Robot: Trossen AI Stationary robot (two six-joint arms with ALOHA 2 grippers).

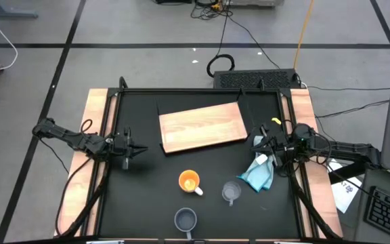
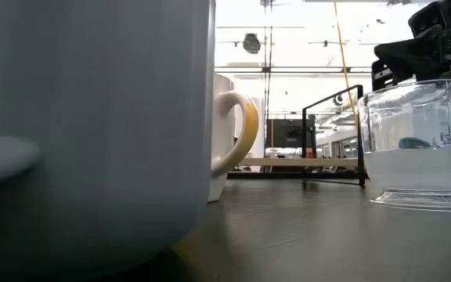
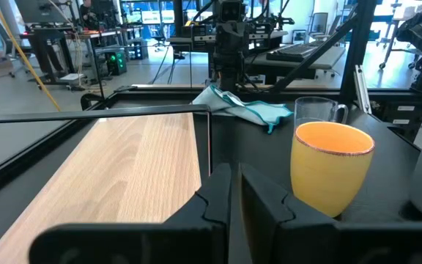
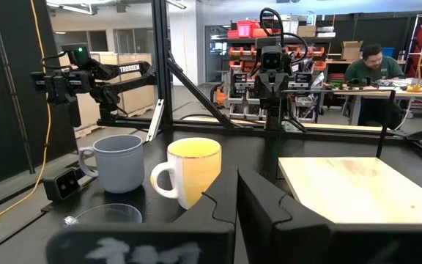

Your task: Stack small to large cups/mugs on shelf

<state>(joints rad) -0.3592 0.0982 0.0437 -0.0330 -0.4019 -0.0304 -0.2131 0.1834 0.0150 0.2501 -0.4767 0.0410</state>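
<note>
The orange cup with a white handle [image 1: 189, 181], the clear cup [image 1: 231, 192] and the blue-grey mug [image 1: 185, 219] stand upright on the black tabletop near its front edge. The light-brown wooden board [image 1: 202, 127] lies flat in the middle, slightly askew. My left gripper [image 1: 139, 149] is shut and empty at the table's left, pointing toward the board. My right gripper [image 1: 254, 142] is shut and empty at the board's right end. The left wrist view shows the orange cup [image 3: 332, 169] beside the board [image 3: 123, 169]. The right wrist view shows the mug [image 4: 119, 163] and the orange cup [image 4: 193, 170].
A light blue cloth [image 1: 258, 174] lies crumpled on the tabletop just in front of my right gripper, right of the clear cup. Black frame rails run along the table's sides and far edge [image 1: 202, 89]. A person sits at a desk far behind [image 4: 368, 62].
</note>
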